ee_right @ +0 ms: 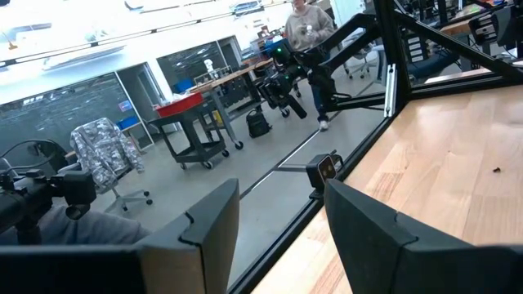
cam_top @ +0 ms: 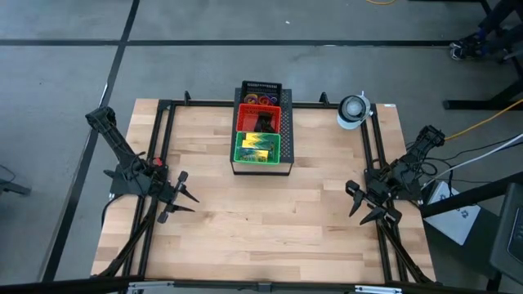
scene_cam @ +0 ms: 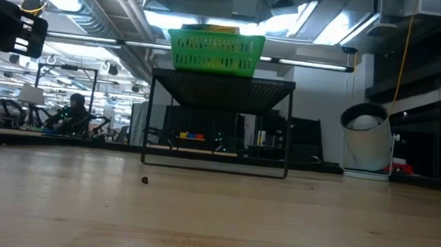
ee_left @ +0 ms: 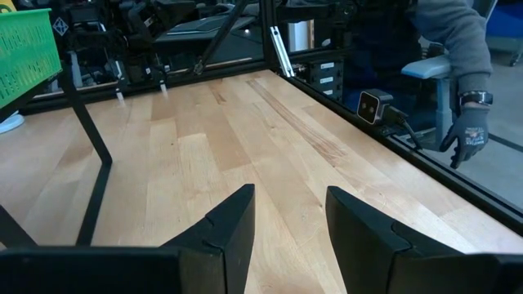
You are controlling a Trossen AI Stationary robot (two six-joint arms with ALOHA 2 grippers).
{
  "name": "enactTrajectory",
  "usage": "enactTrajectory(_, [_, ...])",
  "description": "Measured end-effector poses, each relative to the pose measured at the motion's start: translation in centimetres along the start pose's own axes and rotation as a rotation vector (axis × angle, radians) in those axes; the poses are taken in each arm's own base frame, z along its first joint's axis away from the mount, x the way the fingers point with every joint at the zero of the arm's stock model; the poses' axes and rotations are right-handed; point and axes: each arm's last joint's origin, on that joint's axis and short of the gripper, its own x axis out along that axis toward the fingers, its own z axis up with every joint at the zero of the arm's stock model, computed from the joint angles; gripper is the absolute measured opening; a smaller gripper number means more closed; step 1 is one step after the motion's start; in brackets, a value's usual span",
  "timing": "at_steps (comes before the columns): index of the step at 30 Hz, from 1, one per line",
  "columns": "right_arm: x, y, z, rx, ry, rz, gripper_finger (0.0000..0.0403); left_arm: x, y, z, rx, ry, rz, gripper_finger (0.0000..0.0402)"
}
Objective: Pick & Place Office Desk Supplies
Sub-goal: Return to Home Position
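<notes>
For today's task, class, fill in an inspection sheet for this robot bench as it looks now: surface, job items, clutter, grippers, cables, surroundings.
Surface: wooden table, black frame around its edges.
Job's things: crayon boxes in the green bin; red bin behind it with dark items; coloured rings farthest back; all on the black shelf.
Clutter: white cylinder at the far right corner; dark speck.
Grippers: left gripper and right gripper, jaws open, empty, each at its own side.
Cables: yellow cable on the floor, right.
Surroundings: gloved hand of a person beside the table.
</notes>
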Motion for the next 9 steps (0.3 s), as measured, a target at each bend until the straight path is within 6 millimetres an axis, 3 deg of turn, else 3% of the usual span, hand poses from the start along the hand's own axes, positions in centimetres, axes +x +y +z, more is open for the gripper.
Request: enactTrajectory(9, [0.00,0.00,0.00,0.002,0.000,0.000,0.0183,0.00,0.00,0.00,0.000,0.000,0.000,0.0150])
